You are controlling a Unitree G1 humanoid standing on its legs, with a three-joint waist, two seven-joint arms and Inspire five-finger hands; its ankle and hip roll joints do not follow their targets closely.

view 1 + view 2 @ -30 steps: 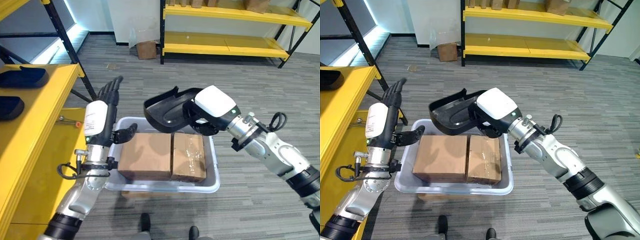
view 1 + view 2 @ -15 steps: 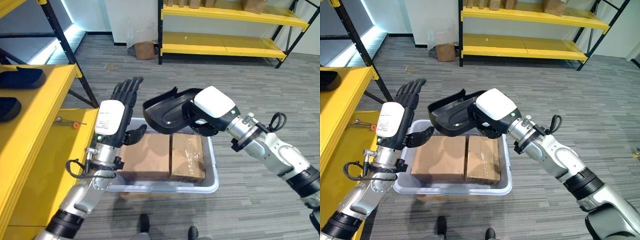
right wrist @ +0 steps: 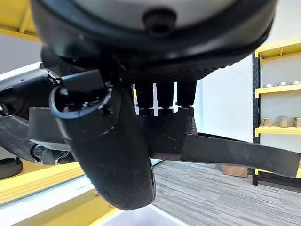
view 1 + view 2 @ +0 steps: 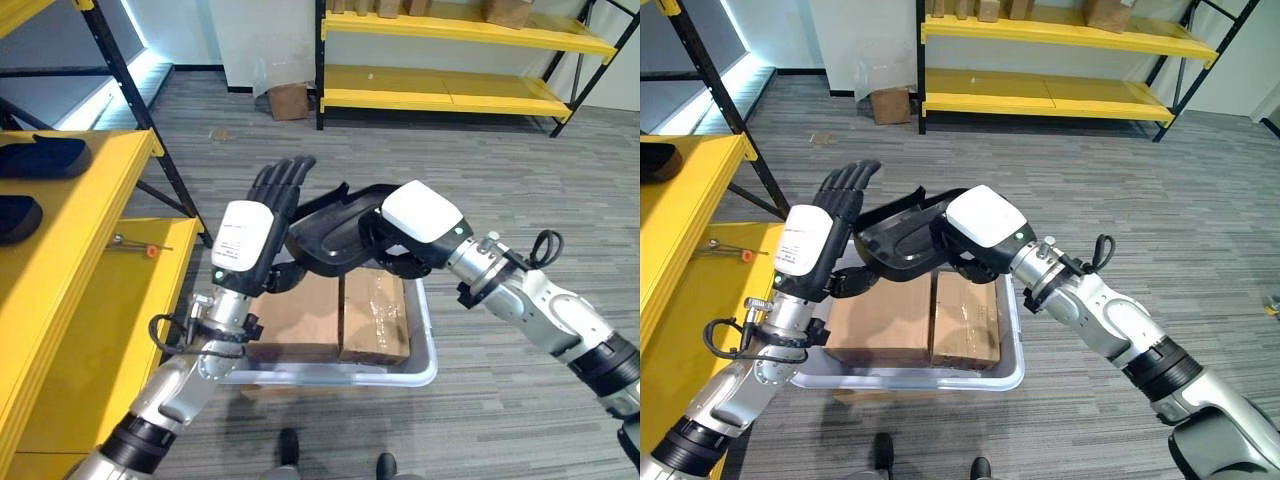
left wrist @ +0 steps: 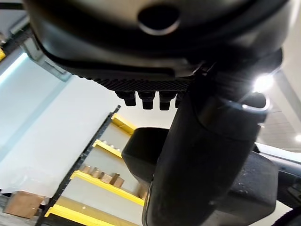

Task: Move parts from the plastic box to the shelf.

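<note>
Beside the yellow shelf (image 4: 70,270), the left hand (image 4: 262,215) is raised, fingers straight, close to the black moulded part (image 4: 335,232). The right hand (image 4: 405,240) clamps that part above the plastic box (image 4: 425,345). Likely a handover: left must close.

Right hand (image 4: 975,240) gripping a black moulded plastic part (image 4: 902,240) above a grey plastic box (image 4: 1012,350) holding two cardboard boxes (image 4: 922,320), left hand (image 4: 820,235) raised with straight fingers just beside the part, yellow shelf (image 4: 685,290) at left
</note>
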